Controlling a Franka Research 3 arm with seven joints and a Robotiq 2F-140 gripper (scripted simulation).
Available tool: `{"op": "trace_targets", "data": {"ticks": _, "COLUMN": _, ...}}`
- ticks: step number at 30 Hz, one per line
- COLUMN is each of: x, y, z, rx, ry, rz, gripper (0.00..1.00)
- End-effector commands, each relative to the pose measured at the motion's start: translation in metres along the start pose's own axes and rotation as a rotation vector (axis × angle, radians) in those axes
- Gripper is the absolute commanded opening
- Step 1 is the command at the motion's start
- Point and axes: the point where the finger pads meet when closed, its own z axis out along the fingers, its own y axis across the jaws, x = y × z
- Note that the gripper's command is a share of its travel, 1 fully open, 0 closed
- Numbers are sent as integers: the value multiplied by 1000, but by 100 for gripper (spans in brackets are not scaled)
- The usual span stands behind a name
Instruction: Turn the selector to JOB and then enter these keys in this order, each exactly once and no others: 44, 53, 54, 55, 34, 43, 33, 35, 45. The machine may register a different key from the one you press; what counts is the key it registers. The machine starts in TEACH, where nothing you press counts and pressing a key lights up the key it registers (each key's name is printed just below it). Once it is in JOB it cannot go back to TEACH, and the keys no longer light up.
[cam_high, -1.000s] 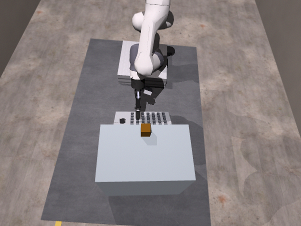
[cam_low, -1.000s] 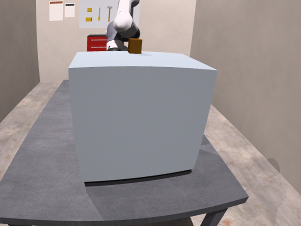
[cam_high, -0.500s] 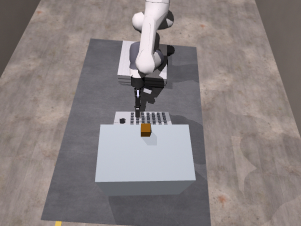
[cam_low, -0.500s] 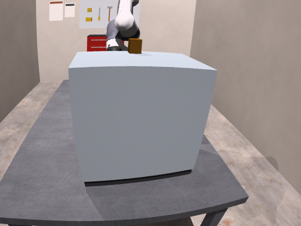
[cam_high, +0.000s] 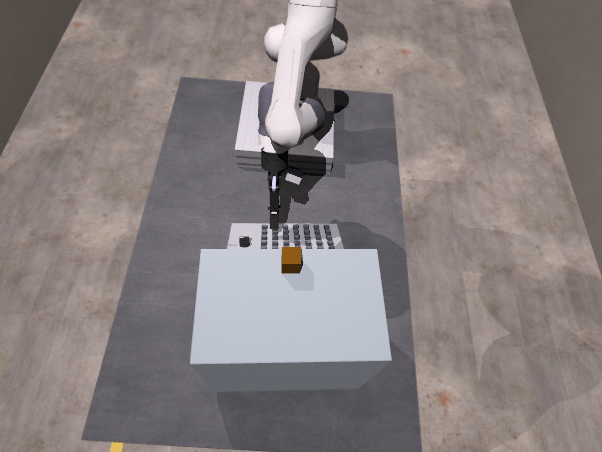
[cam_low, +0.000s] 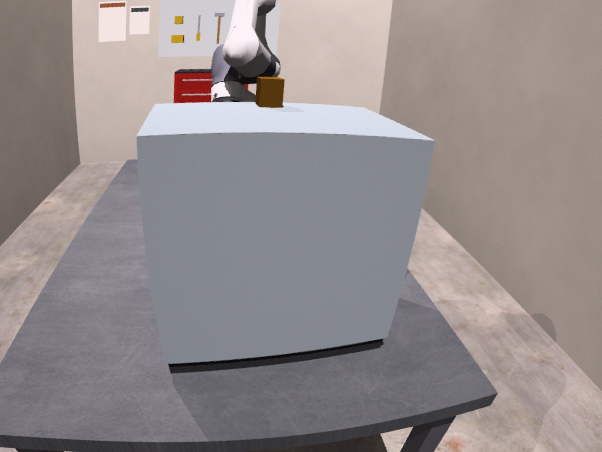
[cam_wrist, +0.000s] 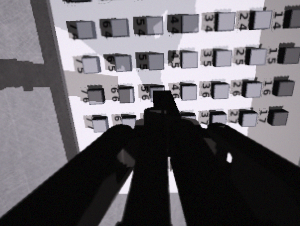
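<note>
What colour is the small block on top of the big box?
Orange-brown; the block shows best in the top view.

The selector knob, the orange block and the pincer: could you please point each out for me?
selector knob (cam_high: 244, 241), top view, its dark cap.
orange block (cam_high: 291, 260), top view, its upper face.
pincer (cam_high: 273, 226), top view, the shut fingertips over the keys.

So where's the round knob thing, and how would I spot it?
Find the big pale grey box on the dark mat. Just behind it, toward the robot, lies a flat panel of square keys. The knob sits left of them: it is the only round, black thing there.
</note>
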Motion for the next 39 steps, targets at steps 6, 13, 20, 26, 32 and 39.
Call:
{"op": "trace_targets", "data": {"ticks": 6, "x": 2, "y": -4, "z": 0, "rx": -17, "ry": -1, "rz": -40, "gripper": 10}}
{"op": "trace_targets", "data": {"ticks": 13, "x": 2, "y": -4, "z": 7, "rx": -17, "ry": -1, "rz": -40, "gripper": 10}}
{"op": "trace_targets", "data": {"ticks": 20, "x": 2, "y": -3, "z": 17, "rx": -18, "ry": -1, "rz": -40, "gripper": 10}}
{"op": "trace_targets", "data": {"ticks": 26, "x": 2, "y": -3, "z": 22, "rx": -18, "ry": -1, "rz": -40, "gripper": 10}}
{"op": "trace_targets", "data": {"ticks": 32, "x": 2, "y": -3, "z": 22, "rx": -17, "ry": -1, "rz": -40, "gripper": 10}}
{"op": "trace_targets", "data": {"ticks": 39, "x": 2, "y": -3, "z": 22, "rx": -17, "ry": -1, "rz": -40, "gripper": 10}}
